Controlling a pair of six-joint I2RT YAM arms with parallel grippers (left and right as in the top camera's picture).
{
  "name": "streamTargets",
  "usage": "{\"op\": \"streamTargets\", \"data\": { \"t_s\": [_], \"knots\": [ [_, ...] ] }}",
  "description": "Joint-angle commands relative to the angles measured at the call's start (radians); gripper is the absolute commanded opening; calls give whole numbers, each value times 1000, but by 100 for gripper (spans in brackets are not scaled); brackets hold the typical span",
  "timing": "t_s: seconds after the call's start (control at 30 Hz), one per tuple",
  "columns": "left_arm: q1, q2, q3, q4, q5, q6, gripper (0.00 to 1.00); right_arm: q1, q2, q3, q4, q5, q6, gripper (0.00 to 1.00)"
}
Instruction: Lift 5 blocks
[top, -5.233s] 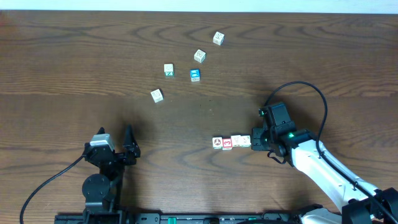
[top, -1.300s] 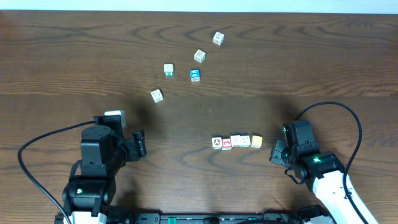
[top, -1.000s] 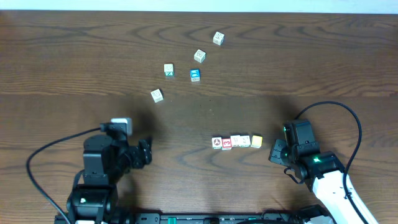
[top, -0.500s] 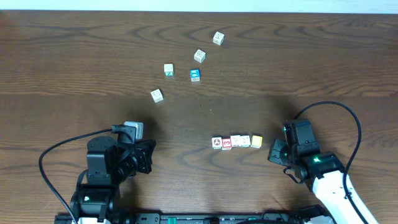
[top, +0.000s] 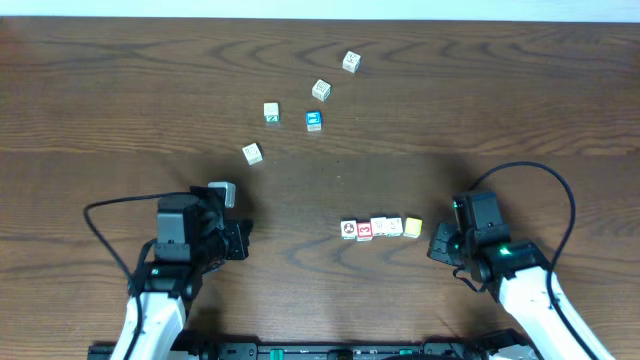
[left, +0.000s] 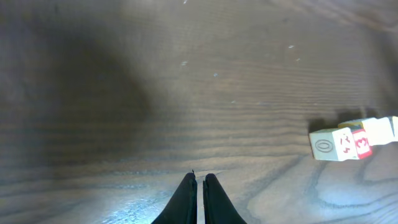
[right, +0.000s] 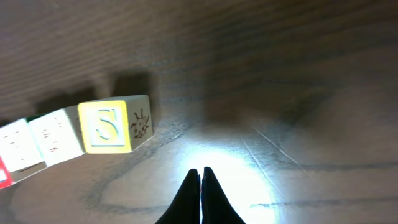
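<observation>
Currently clenched on nothing: left pincer (top: 238, 240), right pincer (top: 437, 245). Between them on the desk (top: 450, 120), blocks (top: 380, 228), five in a row, yellow-topped end near right pincer, well apart from left.

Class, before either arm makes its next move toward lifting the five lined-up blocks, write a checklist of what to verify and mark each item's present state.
1. The row of five blocks is closed up, faces touching: not ok, the yellow block is slightly apart.
2. The left tool is shut and empty: ok.
3. The right tool is shut and empty: ok.
4. The left tool presses on the left end block: not ok, a gap lies between them.
5. The right tool presses on the yellow block: not ok, the block sits apart, off to one side of the tip.
6. Both tips are at block height: cannot tell.
</observation>
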Motion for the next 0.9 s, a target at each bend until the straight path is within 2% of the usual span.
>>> {"op": "streamTargets", "data": {
  "t_s": [0.0, 0.33, 0.43, 0.7, 0.87],
  "knots": [
    [-4, 73, 3, 24, 32, -77, 7, -8, 64, -6, 27, -29, 18, 1],
    [-54, 102, 3, 98, 20, -105, 7, -8, 254, -6, 206, -77, -1, 1],
    [-54, 102, 3, 98, 12, -106, 8, -8, 302, -6, 258, -91, -47, 1],
    [-54, 103, 3, 98, 12, -106, 7, -8, 355, -6, 346, -134, -118, 1],
    [-54, 103, 3, 98, 11, -106, 7, -8, 355, -6, 369, -229, -175, 1]
  ]
}}
